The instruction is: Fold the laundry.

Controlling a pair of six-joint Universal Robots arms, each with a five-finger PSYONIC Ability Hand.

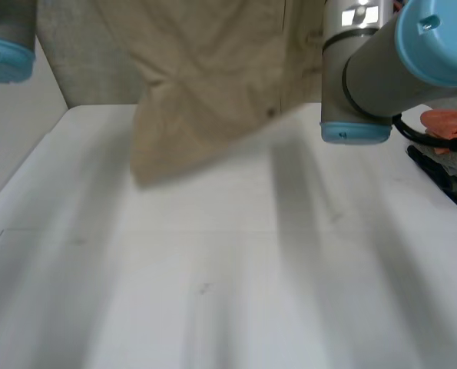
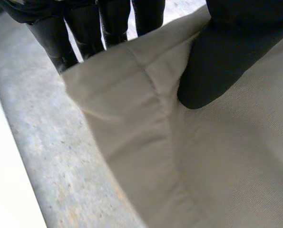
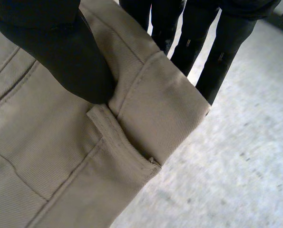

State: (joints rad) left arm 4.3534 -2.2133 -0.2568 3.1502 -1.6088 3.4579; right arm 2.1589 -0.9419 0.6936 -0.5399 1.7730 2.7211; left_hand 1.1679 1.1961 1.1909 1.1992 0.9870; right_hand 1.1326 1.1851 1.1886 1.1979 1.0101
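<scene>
Nearest you, the white table (image 1: 213, 307) is bare. Past that, over the table's far half, your beige trousers (image 1: 205, 84) hang between the left arm (image 1: 5, 46) and the right arm (image 1: 374, 69). They are held up, not spread flat. Your left hand (image 2: 227, 61) is clamped on a seamed edge, thumb on the near face and fingers (image 2: 55, 42) behind the cloth. Your right hand (image 3: 55, 52) pinches the waistband the same way, thumb just beside a belt loop (image 3: 120, 137), fingers (image 3: 227, 52) behind. The long axis runs left-right. The bottom edge slants, with the lowest corner (image 1: 140, 173) pointing down on the left-arm side. You can't tell if it touches the table. Orange cloth (image 1: 451, 123) lies at the far right edge, well apart.
</scene>
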